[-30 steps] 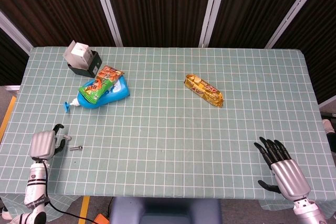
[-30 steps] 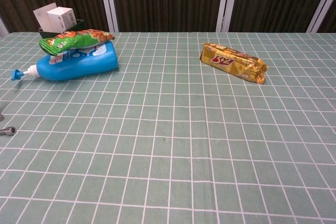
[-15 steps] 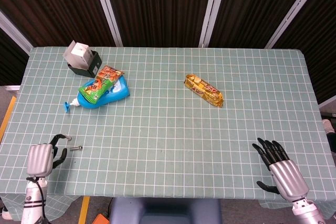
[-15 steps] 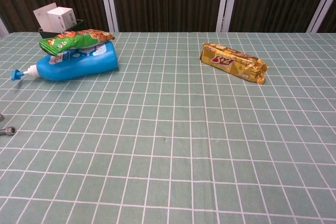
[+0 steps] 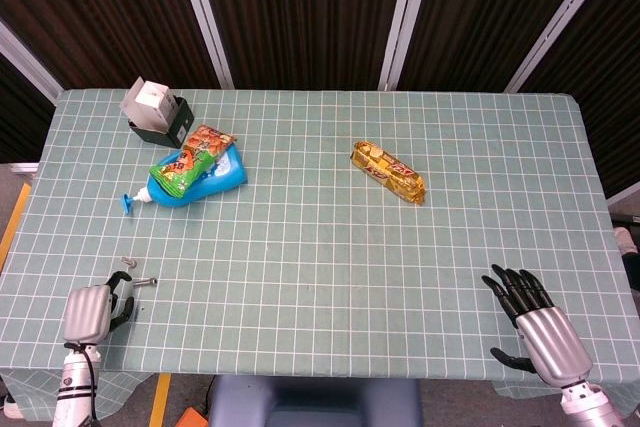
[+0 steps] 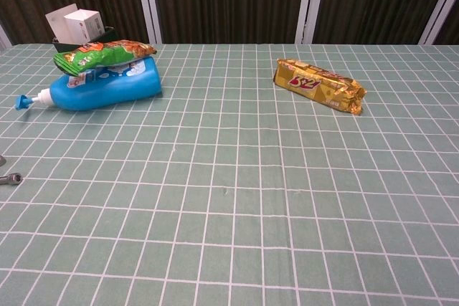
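While the left hand hovers with fingers curled in, empty, just beside two small silver metal bolts, nothing touches them; the right hand hovers fingers spread, empty, near the table's edge. A gold foil snack packet lies well apart.

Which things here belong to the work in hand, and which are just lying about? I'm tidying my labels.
In hand: left hand, holding nothing; two small screws on the table by it.

Lying about: blue bottle with green snack bag on it, black holder with white box, gold biscuit pack, right hand open at the near edge.
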Motion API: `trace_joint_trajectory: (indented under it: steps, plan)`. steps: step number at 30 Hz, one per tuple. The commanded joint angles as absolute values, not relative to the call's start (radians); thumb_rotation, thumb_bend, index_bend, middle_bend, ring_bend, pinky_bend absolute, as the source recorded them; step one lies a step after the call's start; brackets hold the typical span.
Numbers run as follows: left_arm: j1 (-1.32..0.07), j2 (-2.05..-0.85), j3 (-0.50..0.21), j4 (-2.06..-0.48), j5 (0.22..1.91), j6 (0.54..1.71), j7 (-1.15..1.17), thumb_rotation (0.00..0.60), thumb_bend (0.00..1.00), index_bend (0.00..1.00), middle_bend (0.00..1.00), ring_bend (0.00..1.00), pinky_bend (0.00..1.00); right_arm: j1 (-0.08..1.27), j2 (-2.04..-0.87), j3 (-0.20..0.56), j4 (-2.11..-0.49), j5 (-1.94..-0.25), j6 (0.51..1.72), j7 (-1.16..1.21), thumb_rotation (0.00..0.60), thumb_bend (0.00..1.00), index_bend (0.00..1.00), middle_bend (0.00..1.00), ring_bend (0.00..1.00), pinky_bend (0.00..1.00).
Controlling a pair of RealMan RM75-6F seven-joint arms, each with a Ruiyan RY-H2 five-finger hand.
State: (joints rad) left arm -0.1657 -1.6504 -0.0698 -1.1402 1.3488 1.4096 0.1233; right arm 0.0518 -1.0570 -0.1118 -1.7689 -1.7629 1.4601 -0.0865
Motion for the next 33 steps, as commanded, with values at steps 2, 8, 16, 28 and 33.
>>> trace_joint_trajectory:
  steps: [2,8,16,28,33]
  plan:
    - [-0.188,-1.691,-0.087,-1.073,1.327,1.362,0.131,0.6,0.39,0.4,1.0,1.0,1.0,0.054,-1.056,-0.109,-1.769,-1.757,1.455,-0.084,0.6,0.2,0.0,0.0,0.0,0.0]
    - [-0.207,-1.719,-0.1,-1.02,1.313,1.318,0.127,0.6,0.39,0.42,1.0,1.0,1.0,0.055,-1.057,-0.108,-1.77,-1.753,1.452,-0.086,0.6,0.2,0.0,0.0,0.0,0.0]
    - [-0.221,-1.738,-0.108,-0.987,1.321,1.313,0.12,0.6,0.39,0.44,1.0,1.0,1.0,0.052,-1.057,-0.106,-1.77,-1.752,1.457,-0.087,0.6,0.2,0.0,0.0,0.0,0.0]
    - [-0.224,-1.736,-0.115,-0.989,1.314,1.3,0.126,0.6,0.41,0.49,1.0,1.0,1.0,0.053,-1.058,-0.106,-1.768,-1.753,1.453,-0.087,0.6,0.2,0.0,0.0,0.0,0.0]
    - [-0.226,-1.73,-0.116,-0.999,1.312,1.294,0.141,0.6,0.45,0.5,1.0,1.0,1.0,0.053,-1.059,-0.105,-1.768,-1.752,1.452,-0.088,0.6,0.2,0.0,0.0,0.0,0.0]
